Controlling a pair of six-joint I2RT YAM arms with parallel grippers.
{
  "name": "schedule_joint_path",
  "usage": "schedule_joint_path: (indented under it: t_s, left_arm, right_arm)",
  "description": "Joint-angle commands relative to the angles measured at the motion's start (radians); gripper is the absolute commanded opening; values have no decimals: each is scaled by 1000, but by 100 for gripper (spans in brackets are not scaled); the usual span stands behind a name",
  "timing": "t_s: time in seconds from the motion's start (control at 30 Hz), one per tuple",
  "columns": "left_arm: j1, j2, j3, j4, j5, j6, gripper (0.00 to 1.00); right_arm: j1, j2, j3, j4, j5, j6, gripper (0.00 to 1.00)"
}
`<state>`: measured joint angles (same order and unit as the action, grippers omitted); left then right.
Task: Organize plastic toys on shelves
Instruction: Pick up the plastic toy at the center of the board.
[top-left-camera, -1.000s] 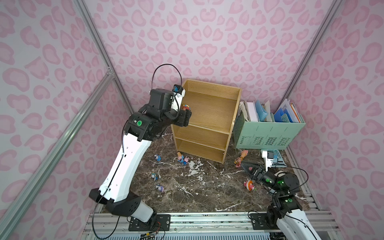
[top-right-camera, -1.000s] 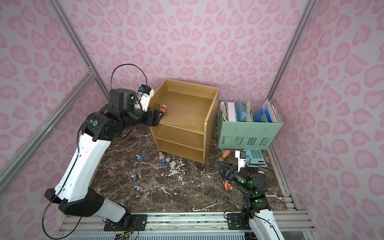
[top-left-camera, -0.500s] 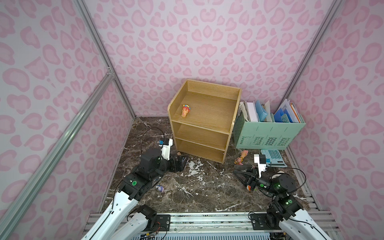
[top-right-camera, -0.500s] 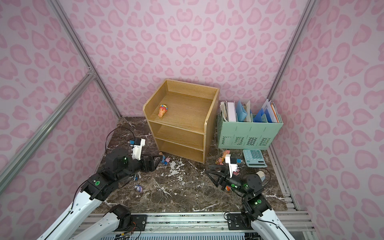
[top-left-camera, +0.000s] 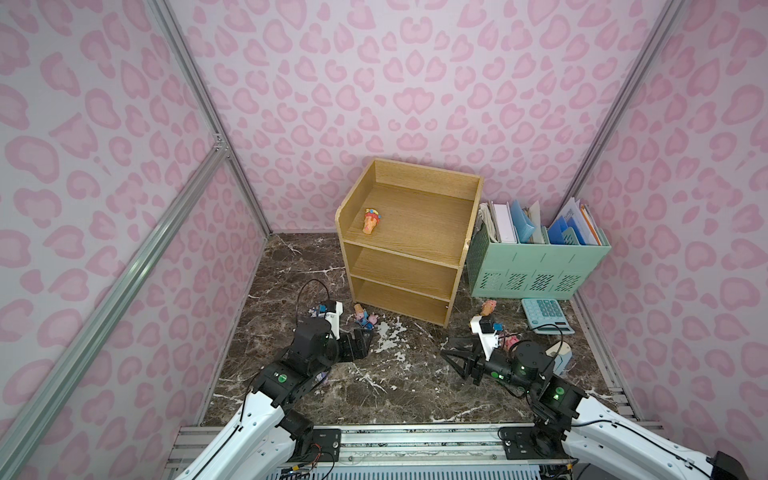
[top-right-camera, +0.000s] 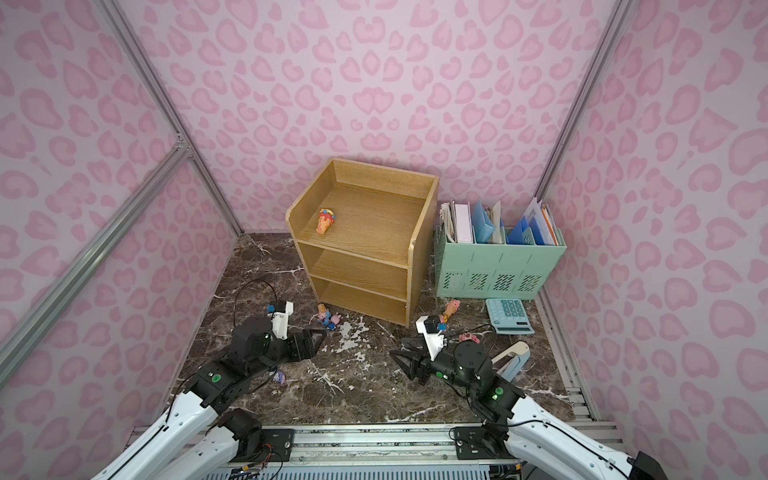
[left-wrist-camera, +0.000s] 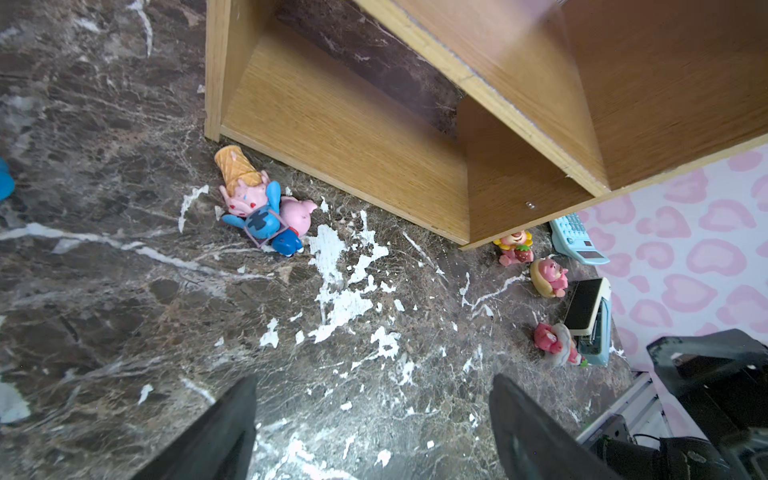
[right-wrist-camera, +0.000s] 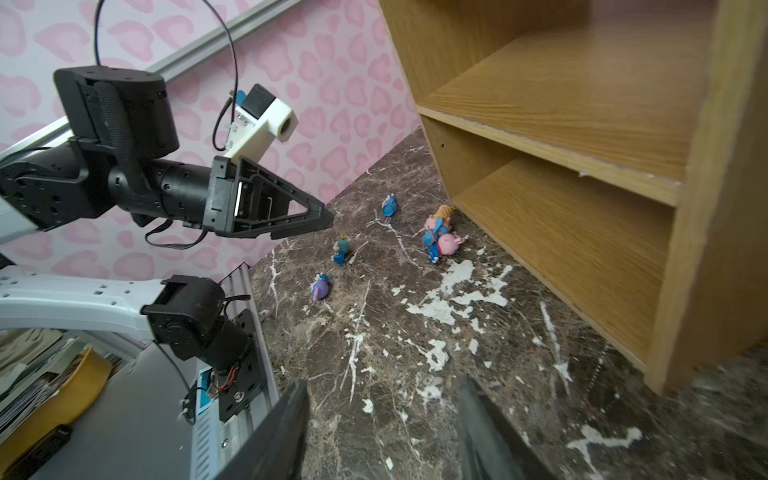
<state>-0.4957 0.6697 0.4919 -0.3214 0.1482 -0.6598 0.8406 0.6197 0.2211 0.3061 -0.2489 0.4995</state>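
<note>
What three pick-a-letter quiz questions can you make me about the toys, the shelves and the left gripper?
1. Where on the shelves is the ice-cream cone toy? A bottom tier; B middle tier; C top tier.
2. How many toys are on the shelves? A one; B three; C five.
3. How is the left gripper? A shut on a toy; B open, empty; C shut on a board.
1 C: it lies on the top tier. 2 A: no other toy shows there. 3 B: its wrist view shows it wide apart, nothing inside.
</note>
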Motion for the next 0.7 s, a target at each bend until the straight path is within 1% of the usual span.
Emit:
schedule_joint_path:
  t_s: [0.0, 0.07, 0.13, 0.2, 0.23, 0.27, 0.3, 0.4, 0.47, 0.53, 0.6, 0.67]
  left_arm:
    - [0, -5, -70, 179, 93, -91, 96]
    - [0, 3, -141, 334, 154, -158, 98]
    - [0, 14, -190, 436, 177, -209, 98]
    - [0, 23, -197, 446, 176, -206, 98]
    - [0, 24, -189, 421, 169, -191, 98]
    - [0, 22, -181, 395, 160, -177, 98]
    - [0, 20, -171, 364, 148, -160, 98]
    - [0, 4, -160, 299, 133, -129, 98]
    - [0, -14, -167, 281, 126, -116, 98]
    - [0, -39, -176, 256, 115, -105, 98]
    - [0, -65, -182, 230, 101, -92, 98]
    - [0, -94, -187, 203, 87, -82, 98]
  right_arm:
    - [1, -19, -12, -62, 128, 68, 59]
    - [2, -39, -17, -124, 205, 116, 59]
    - [-4, -61, -23, -190, 280, 168, 59]
    - [-27, -87, -28, -245, 317, 212, 59]
    - [-60, -108, -34, -267, 315, 235, 59]
    - [-96, -126, -37, -282, 298, 253, 59]
    - [-159, -152, -42, -300, 265, 273, 59]
    - [-380, -207, -58, -341, 125, 296, 56]
    - [-539, -207, -66, -346, 4, 291, 54]
    - [-686, -162, -68, -337, -113, 277, 53]
    - [-778, -97, -52, -331, -177, 256, 53]
    - [-814, -28, -16, -331, -183, 228, 54]
